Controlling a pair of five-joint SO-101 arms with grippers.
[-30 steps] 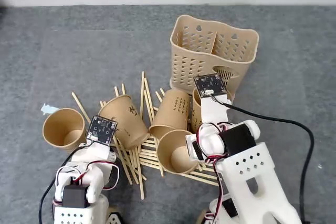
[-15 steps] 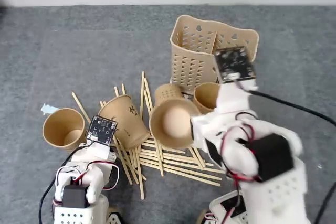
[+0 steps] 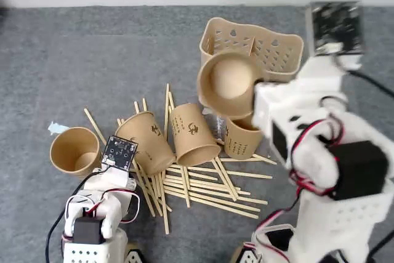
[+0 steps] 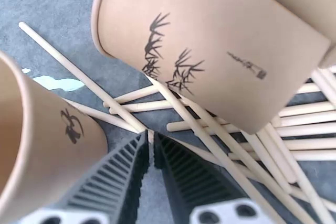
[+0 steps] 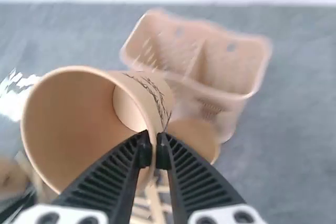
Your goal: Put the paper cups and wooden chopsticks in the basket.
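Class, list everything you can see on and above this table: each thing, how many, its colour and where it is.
basket: one, beige, two compartments, at the far side of the table.
paper cups: four on the table, tan; one upright at far left, two on their sides over the chopsticks, one upright just in front of the basket.
held cup: one, tan, in the air in front of the basket.
chopsticks: many, pale wood, scattered among the cups.
paper scrap: one, pale, by the far-left cup.
table: grey.
left gripper: black, shut, low over chopsticks between two cups.
right gripper: black, shut on the held cup's wall.
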